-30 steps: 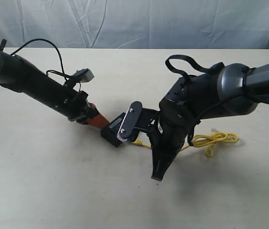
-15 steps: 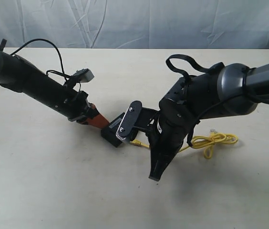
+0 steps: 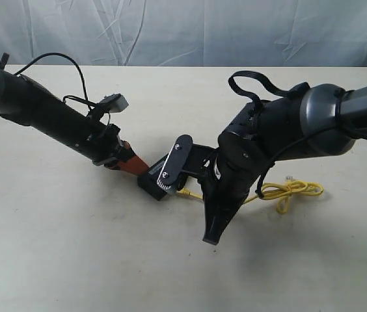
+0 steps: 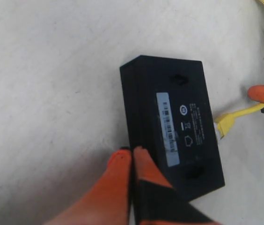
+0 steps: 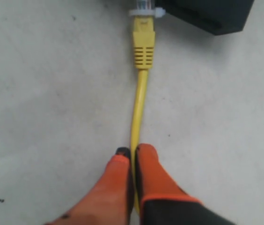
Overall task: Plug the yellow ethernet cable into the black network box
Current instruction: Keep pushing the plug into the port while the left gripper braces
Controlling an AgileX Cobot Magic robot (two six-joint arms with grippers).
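Note:
The black network box (image 4: 174,119) lies flat on the table with its label up. In the exterior view the box (image 3: 149,186) is half hidden by the right wrist camera. My left gripper (image 4: 132,153) is shut and empty, its orange fingertips pressed against one long side of the box. My right gripper (image 5: 132,152) is shut on the yellow ethernet cable (image 5: 138,105) a short way behind its plug. The plug (image 5: 143,44) points at the box's opposite side, its clear tip (image 4: 217,133) touching that edge. Whether it sits in a port is hidden. The cable's looped bundle (image 3: 294,190) trails behind.
The right arm's bulky wrist (image 3: 261,146) hangs over the middle of the pale table (image 3: 73,247). A grey cloth backdrop (image 3: 183,29) closes off the far edge. The left arm (image 3: 47,117) stretches in from the left.
The right arm has edged slightly left toward the box, dragging the cable bundle a little leftward with it. The left arm and the box have stayed put.

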